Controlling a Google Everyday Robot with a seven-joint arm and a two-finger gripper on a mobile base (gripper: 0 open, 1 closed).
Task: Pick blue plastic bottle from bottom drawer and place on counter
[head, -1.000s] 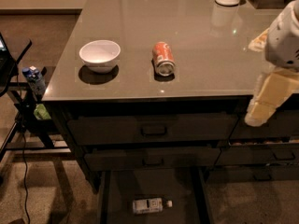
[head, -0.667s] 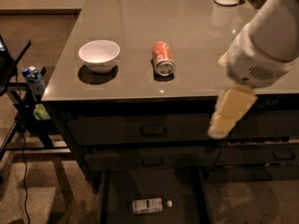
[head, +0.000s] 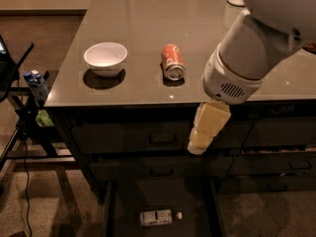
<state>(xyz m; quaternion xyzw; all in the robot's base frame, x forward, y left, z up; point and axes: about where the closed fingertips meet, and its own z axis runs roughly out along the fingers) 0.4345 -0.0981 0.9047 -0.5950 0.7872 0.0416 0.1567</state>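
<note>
Change, gripper: the gripper [head: 199, 142] has travelled left and lower from the right-hand edge of view; it now hangs in front of the drawer fronts, just below the counter's front edge.
Change, other items: none; the bottle, can and bowl lie where they were.
Gripper state: open; it reads as one pale block pointing down and left.
Blue plastic bottle [head: 158, 217]: lying on its side on the floor of the bottom drawer [head: 148, 194], near the middle, well below the gripper and apart from it.
Bottle axis: long axis runs left to right, roughly parallel to the counter's front edge, the right end very slightly raised in view.
Bottle heading: white cap to the right, base to the left, label facing up.
Bottom drawer: pulled open.
Counter [head: 148, 19]: carries a white bowl [head: 105, 57] at left and an orange can [head: 173, 61] on its side beside it.
</note>
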